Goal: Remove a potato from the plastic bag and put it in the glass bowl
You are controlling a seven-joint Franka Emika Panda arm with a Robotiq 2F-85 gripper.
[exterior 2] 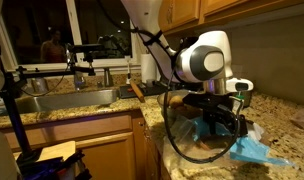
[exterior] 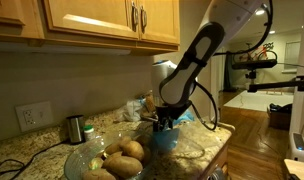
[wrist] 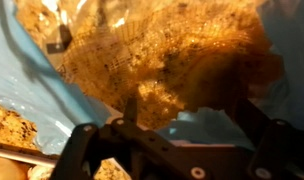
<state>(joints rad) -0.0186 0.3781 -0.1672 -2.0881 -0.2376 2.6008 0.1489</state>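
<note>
A glass bowl [exterior: 92,160] holding several potatoes [exterior: 128,151] stands at the near end of the granite counter. A blue plastic bag [exterior: 172,138] lies next to it and also shows in an exterior view [exterior 2: 254,150]. My gripper [exterior: 167,122] points down into the bag's mouth in both exterior views [exterior 2: 218,122]. In the wrist view the bag's clear printed film [wrist: 122,50] covers a brownish potato [wrist: 227,70], with blue plastic [wrist: 22,80] round it. The gripper [wrist: 192,118] is open just above it, with nothing between the fingers. A corner of the bowl [wrist: 7,168] shows at the lower left.
A metal cup [exterior: 75,128] and a wall outlet [exterior: 32,116] are at the back of the counter, with small items [exterior: 142,105] by the wall. Wooden cabinets [exterior: 102,20] hang overhead. A sink [exterior 2: 62,100] lies beyond the counter's edge.
</note>
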